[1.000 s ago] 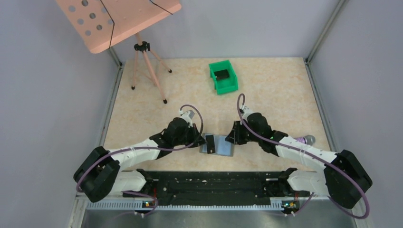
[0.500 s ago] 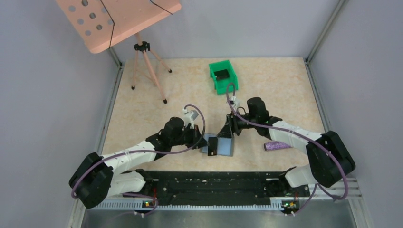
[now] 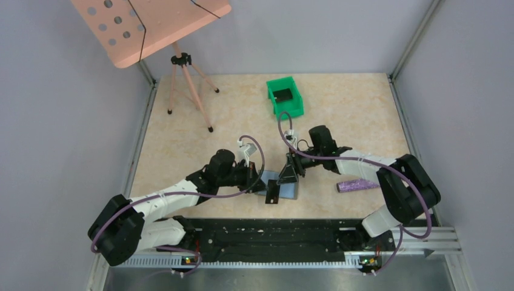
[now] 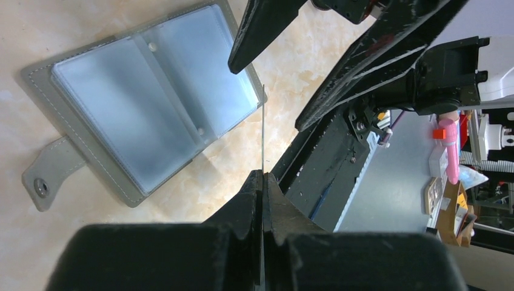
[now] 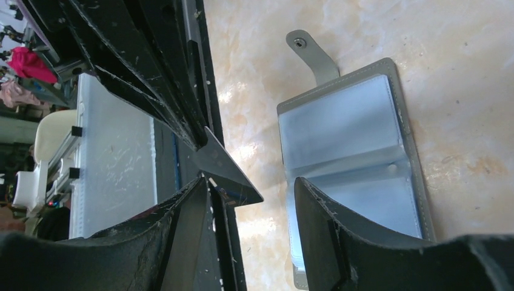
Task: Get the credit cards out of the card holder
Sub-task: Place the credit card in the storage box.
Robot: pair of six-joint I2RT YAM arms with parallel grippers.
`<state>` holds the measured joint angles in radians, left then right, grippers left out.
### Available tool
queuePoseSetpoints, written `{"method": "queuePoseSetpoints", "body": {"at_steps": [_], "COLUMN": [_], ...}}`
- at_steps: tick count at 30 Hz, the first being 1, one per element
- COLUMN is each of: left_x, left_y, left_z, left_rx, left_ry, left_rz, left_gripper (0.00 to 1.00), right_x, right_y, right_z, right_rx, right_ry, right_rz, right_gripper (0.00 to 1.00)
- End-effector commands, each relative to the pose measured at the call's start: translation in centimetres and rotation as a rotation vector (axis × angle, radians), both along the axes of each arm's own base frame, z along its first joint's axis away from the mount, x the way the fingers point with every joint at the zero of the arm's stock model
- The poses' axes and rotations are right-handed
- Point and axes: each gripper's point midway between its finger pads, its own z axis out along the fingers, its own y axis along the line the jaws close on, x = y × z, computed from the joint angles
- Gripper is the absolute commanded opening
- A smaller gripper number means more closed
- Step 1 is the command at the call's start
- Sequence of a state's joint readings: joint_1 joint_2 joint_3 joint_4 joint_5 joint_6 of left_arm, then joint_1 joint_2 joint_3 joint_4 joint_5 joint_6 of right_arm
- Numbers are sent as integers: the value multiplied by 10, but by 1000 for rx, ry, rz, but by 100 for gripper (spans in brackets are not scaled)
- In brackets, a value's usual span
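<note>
Grey card holder (image 5: 348, 130) lies open; my right pincer (image 5: 250, 185) now spread apart; left pincer (image 4: 263, 177) clamps card (image 5: 229, 174), so likely handed over, out of holder.

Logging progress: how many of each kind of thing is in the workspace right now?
Card holder: 1
Card, in left pincer: 1
Green bin: 1
Dark flat piece inside it: 1
Purple cylinder: 1
Pink stand: 1
Total: 6
</note>
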<state>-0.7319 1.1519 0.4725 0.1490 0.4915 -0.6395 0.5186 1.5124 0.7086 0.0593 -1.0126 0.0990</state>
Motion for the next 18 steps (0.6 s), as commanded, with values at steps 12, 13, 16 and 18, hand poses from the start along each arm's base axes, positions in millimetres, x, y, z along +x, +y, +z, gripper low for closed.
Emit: {"method": "queuePoseSetpoints", "body": {"at_steps": [12,13,16,18], "left_x": [1,1,2,3], "left_y": [-5,-4,-4,-3], "left_z": [16,16,16,15], "left_rx": [-50,-50,-48,-45], "left_ry": [-68,-69,-76,-74], "left_rz": [-34,-33,-25,-19], "left_gripper": [0,0,0,0], "right_x": [-4,-5,-6,-7], "right_y": [5,5,4,4], "right_z": [12,12,11,11], "right_rx": [74,75,74,75], "right_ry": [-22,-20,-13,-11], "right_rz": [93,95,98,99], "right_gripper": [37,37,33,28]}}
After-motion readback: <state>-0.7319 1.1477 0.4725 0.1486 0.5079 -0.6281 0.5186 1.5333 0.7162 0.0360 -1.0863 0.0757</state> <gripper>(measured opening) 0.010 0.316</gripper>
